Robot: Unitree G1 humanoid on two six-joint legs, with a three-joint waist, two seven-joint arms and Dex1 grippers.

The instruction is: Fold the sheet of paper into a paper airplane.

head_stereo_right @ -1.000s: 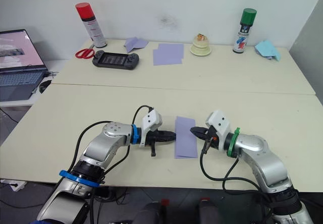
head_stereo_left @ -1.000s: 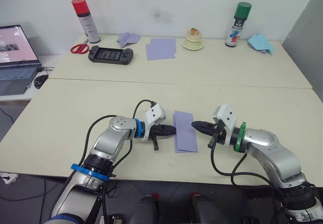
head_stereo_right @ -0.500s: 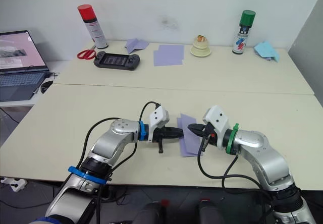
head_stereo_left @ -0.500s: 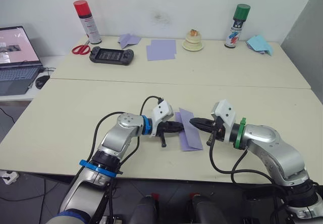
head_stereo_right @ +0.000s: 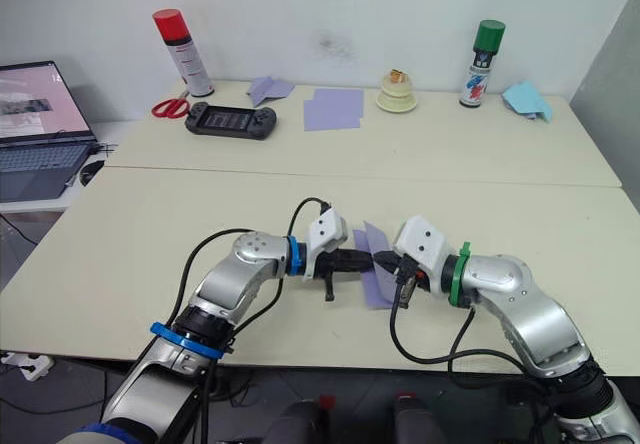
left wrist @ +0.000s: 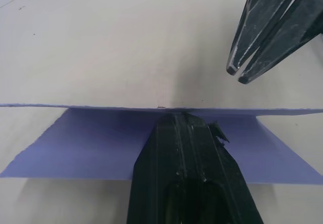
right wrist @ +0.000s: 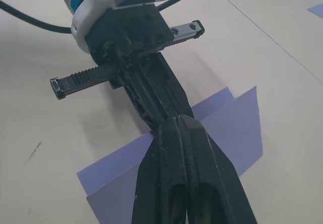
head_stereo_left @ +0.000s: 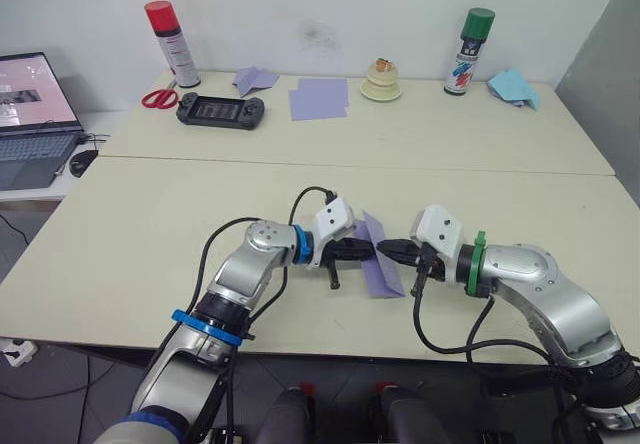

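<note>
**Lavender sheet's flap pushed up from inside its fold near the table's front edge**

Sheet of paper (head_stereo_left: 377, 257) lying near the front of the table (head_stereo_left: 150, 224), midway between the two arms, folded lengthwise and tented slightly, one flap raised off the surface. Not yet a dart; judged an early stage, with the centre crease being set.

Left gripper (head_stereo_left: 368, 250) reached in low from the sheet's left side, jaws shut and slid in between the layers, as seen in the left wrist view with the black fingers (left wrist: 187, 148) meeting the inside of the raised flap. Probably placed so to push the flap upright. Right gripper (head_stereo_left: 386, 251) brought in from the opposite side, jaws pressed together, tips right at the sheet and almost meeting the left ones; whether paper sat between them could not be told. Likely placed to press or run along the crease against the left fingers.

Both forearms stretched nearly level over the table, elbows out, wrists turned inward so the fingers pointed at each other.

Far back on the table, well apart: spare lavender sheets (head_stereo_left: 319, 97), a folded lavender plane (head_stereo_left: 254, 78), light-blue folded paper (head_stereo_left: 514, 86).
</note>
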